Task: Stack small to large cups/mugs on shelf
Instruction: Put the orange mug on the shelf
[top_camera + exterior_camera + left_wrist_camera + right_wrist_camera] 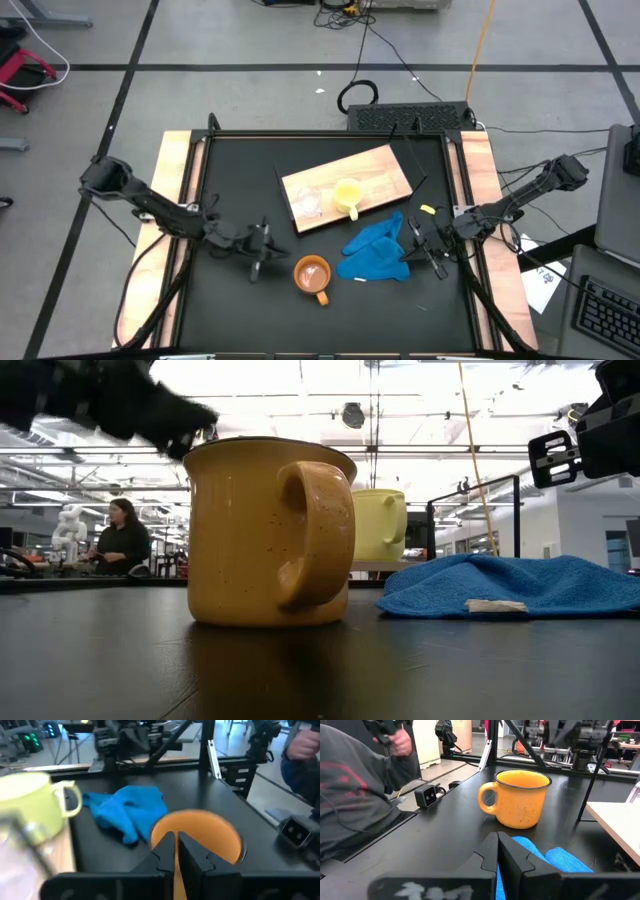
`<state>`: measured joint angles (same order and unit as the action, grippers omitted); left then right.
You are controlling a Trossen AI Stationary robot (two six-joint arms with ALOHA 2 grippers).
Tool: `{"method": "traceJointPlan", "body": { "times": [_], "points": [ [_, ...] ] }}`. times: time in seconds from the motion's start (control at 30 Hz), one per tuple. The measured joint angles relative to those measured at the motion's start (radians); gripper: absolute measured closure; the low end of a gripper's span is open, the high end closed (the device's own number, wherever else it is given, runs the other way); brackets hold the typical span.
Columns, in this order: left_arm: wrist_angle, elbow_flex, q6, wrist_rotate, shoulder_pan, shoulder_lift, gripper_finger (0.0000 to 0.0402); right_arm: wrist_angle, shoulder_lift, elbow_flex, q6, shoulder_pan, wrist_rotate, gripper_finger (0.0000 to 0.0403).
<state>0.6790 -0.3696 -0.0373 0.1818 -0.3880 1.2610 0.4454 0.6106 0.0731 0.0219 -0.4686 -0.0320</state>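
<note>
The orange mug (312, 275) stands upright on its base on the black table, handle toward the near edge; it fills the low view (265, 530). The yellow mug (347, 195) and the clear glass cup (307, 203) stand side by side on the wooden shelf board (375, 170). My left gripper (268, 252) is shut and hovers just left of the orange mug (200, 827), higher than its rim. My right gripper (428, 248) is shut and hangs above the right edge of the blue cloth (378, 250), pointing toward the orange mug (520, 797).
The blue cloth (510, 585) lies crumpled between the orange mug and my right gripper, with a small white tag on its near side. The board lies slanted at the table's far side. A person in a grey sleeve (355, 785) stands beside the table; another sits far off (120, 540).
</note>
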Motion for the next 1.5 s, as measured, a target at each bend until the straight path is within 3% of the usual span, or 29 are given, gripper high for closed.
{"method": "traceJointPlan", "body": {
  "times": [0.27, 0.43, 0.7, 0.9, 1.2, 1.5],
  "points": [
    [-0.325, -0.256, 0.000, 0.000, -0.020, 0.000, 0.0399, 0.000, 0.000, 0.000, 0.000, 0.000, 0.002, 0.0403],
    [-0.527, -0.391, -0.023, 0.051, -0.016, 0.026, 0.0395, -0.001, 0.000, 0.000, 0.000, 0.000, 0.005, 0.0403],
    [-0.668, -0.524, -0.033, 0.054, -0.018, 0.079, 0.0389, 0.024, 0.000, -0.020, 0.018, 0.000, 0.007, 0.0403],
    [-0.734, -0.601, -0.065, 0.054, -0.006, 0.144, 0.0326, 0.041, 0.001, -0.042, 0.042, 0.000, 0.007, 0.0403],
    [-1.014, -0.816, -0.158, 0.001, 0.046, 0.321, 0.0209, 0.066, 0.002, -0.044, 0.042, 0.000, 0.007, 0.0403],
    [-1.186, -0.964, -0.185, -0.120, 0.098, 0.435, 0.0185, 0.068, 0.001, -0.045, 0.042, 0.000, 0.007, 0.0403]
  ]
}}
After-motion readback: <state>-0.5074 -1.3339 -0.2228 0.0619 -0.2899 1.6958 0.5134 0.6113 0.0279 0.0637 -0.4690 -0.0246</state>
